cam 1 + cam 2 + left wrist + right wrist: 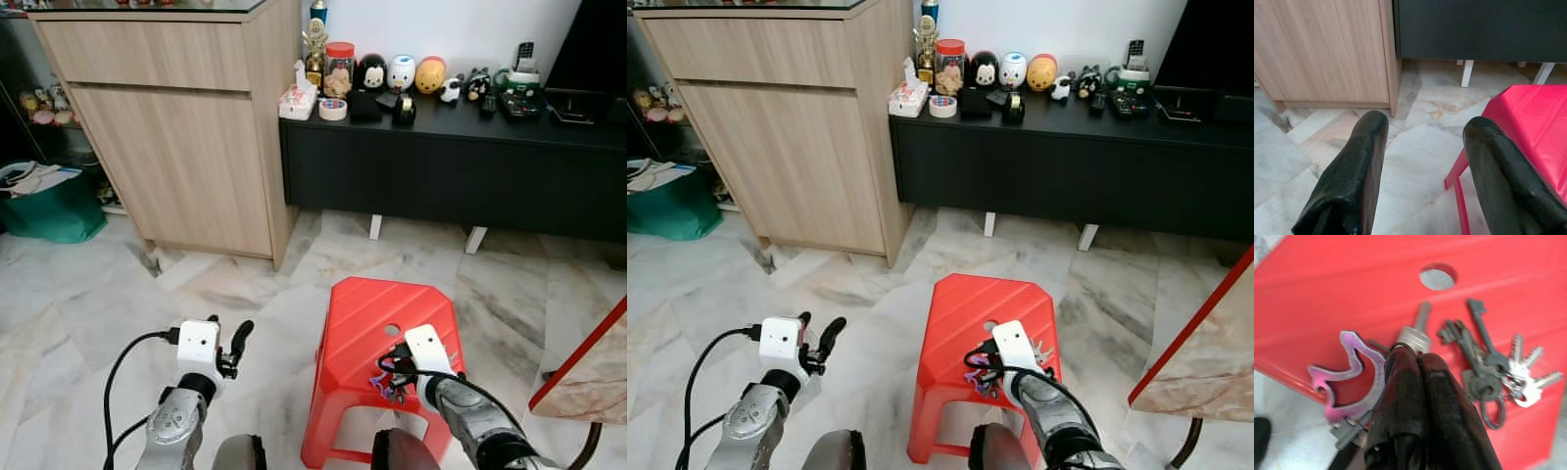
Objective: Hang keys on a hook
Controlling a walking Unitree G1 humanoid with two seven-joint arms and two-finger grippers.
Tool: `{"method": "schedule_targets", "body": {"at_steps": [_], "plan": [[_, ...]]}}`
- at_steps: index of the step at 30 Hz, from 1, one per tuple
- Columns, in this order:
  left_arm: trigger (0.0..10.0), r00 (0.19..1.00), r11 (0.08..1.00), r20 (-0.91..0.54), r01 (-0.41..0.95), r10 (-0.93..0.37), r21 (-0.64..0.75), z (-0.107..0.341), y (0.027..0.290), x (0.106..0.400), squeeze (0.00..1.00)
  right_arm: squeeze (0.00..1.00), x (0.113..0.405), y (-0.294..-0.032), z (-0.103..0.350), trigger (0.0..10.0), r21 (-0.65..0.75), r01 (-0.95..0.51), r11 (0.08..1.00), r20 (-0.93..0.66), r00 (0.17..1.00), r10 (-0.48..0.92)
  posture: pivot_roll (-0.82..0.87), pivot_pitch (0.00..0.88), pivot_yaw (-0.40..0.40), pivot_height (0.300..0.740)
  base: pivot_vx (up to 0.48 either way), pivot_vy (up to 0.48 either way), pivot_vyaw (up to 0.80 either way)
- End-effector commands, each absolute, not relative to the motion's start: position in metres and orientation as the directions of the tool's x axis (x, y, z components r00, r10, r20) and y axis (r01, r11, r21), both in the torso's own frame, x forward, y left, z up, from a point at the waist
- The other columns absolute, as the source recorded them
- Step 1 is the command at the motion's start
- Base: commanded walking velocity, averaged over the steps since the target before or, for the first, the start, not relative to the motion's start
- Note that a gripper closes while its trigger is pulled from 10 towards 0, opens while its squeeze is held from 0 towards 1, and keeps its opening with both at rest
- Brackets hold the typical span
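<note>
Marble-look floor [88, 313], pale grey w/ brown veining, runs thru the room. Light wood cabinet [176, 127] stands at back left; a long black sideboard [460, 166] on white legs sits beside it against the white wall. Sideboard top is crowded near its left end: tissue box [298, 98], tape roll [332, 109], red-lidded jar [339, 69], round cartoon figurines [400, 73], plus remotes + small electronics toward the right. Green bag [54, 211] w/ papers lies on the floor at far left. Red-edged stone slab [588, 377] cuts in at the right.

Red plastic stool [377, 323] stands on the floor in front of the robot; ribbed top w/ a round hole [1437, 276] near centre.

Keys [1498, 364] rest on the stool top, toward its near edge: several silver + dark keys fanned on a ring, one long dark skeleton-type key, a silver cylinder fob [1415, 335], and a purple carabiner-style clip [1349, 379] hanging past the near edge.

Right gripper [1418, 382] is over the stool's near edge, jaws closed together, pinching the bunch at its ring between clip and keys.

Left gripper [1425, 161] hangs over bare floor just left of the stool, jaws wide apart, holding nothing.
</note>
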State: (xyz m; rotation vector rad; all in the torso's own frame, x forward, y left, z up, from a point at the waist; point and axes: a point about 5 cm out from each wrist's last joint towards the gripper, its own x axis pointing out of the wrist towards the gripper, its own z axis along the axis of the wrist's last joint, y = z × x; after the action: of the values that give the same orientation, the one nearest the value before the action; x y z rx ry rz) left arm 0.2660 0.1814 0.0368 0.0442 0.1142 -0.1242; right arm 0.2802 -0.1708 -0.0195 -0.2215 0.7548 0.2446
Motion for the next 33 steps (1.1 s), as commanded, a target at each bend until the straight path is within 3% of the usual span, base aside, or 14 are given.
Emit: {"method": "schedule_targets", "body": {"at_steps": [1,6,8,13,14,15,16,17,28,30,31,32,33], "plan": [[10.0,0.982,0.991,-0.143,0.127,-0.120,0.040,0.032,0.182,0.263,0.00,0.00,0.283,-0.175,-0.018,10.0,-0.148,-0.300,0.942,-0.699,0.706,0.115,0.05,0.022,-0.025,0.597,0.000,0.000,0.00],[10.0,0.983,0.991,-0.143,0.126,-0.119,0.041,0.031,0.182,0.263,0.00,0.00,0.285,-0.180,-0.016,10.0,-0.163,-0.251,0.954,-0.675,0.733,0.078,0.05,0.022,-0.025,0.597,0.000,0.000,0.00],[10.0,0.982,0.991,-0.143,0.127,-0.120,0.043,0.031,0.182,0.262,0.00,0.00,0.291,-0.182,-0.009,10.0,-0.109,-0.190,0.976,-0.629,0.773,0.080,0.05,0.021,-0.023,0.597,0.000,0.000,0.00],[10.0,0.982,0.991,-0.144,0.129,-0.121,0.044,0.031,0.182,0.262,0.00,0.00,0.291,-0.178,-0.009,10.0,-0.100,-0.225,0.969,-0.638,0.762,0.111,0.05,0.021,-0.023,0.597,0.000,0.000,0.00],[10.0,0.982,0.991,-0.144,0.129,-0.121,0.044,0.031,0.182,0.262,0.00,0.42,0.291,-0.174,-0.010,10.0,-0.086,-0.246,0.966,-0.639,0.757,0.136,0.05,0.020,-0.024,0.597,0.000,0.000,0.00],[10.0,0.982,0.991,-0.144,0.129,-0.121,0.044,0.031,0.182,0.262,0.00,0.42,0.291,-0.174,-0.010,10.0,-0.086,-0.246,0.966,-0.639,0.757,0.136,0.05,0.020,-0.024,0.597,0.000,0.000,0.00],[10.0,0.982,0.991,-0.144,0.129,-0.121,0.044,0.031,0.182,0.262,0.00,0.94,0.291,-0.173,-0.010,10.0,-0.081,-0.252,0.964,-0.640,0.755,0.143,0.05,0.020,-0.024,0.597,0.000,0.000,0.00],[10.0,0.982,0.991,-0.145,0.129,-0.122,0.044,0.031,0.182,0.262,0.00,1.00,0.290,-0.170,-0.011,10.0,-0.080,-0.266,0.961,-0.646,0.748,0.153,0.05,0.020,-0.024,0.597,0.000,0.000,0.00],[10.0,0.981,0.990,-0.149,0.131,-0.123,0.043,0.031,0.182,0.263,0.00,1.00,0.286,-0.169,-0.016,10.0,-0.084,-0.279,0.957,-0.675,0.722,0.151,0.05,0.020,-0.024,0.597,0.000,0.000,0.00],[10.0,0.981,0.991,-0.148,0.130,-0.123,0.043,0.031,0.182,0.263,0.00,0.87,0.288,-0.171,-0.013,10.0,-0.096,-0.262,0.960,-0.659,0.740,0.136,0.05,0.019,-0.023,0.597,0.000,0.000,0.00],[10.0,0.981,0.991,-0.148,0.130,-0.123,0.043,0.031,0.182,0.263,0.00,0.87,0.288,-0.171,-0.013,10.0,-0.096,-0.262,0.960,-0.659,0.740,0.136,0.05,0.019,-0.023,0.597,0.000,0.000,0.00],[10.0,0.981,0.991,-0.149,0.130,-0.122,0.044,0.031,0.182,0.263,0.00,0.00,0.293,-0.171,-0.008,10.0,-0.100,-0.257,0.961,-0.626,0.767,0.140,0.05,0.019,-0.023,0.597,0.000,0.000,0.00],[10.0,0.981,0.991,-0.149,0.129,-0.121,0.045,0.031,0.182,0.262,0.00,0.00,0.297,-0.171,-0.002,10.0,-0.099,-0.254,0.962,-0.589,0.794,0.149,0.05,0.021,-0.023,0.597,0.000,0.000,0.00]]}}
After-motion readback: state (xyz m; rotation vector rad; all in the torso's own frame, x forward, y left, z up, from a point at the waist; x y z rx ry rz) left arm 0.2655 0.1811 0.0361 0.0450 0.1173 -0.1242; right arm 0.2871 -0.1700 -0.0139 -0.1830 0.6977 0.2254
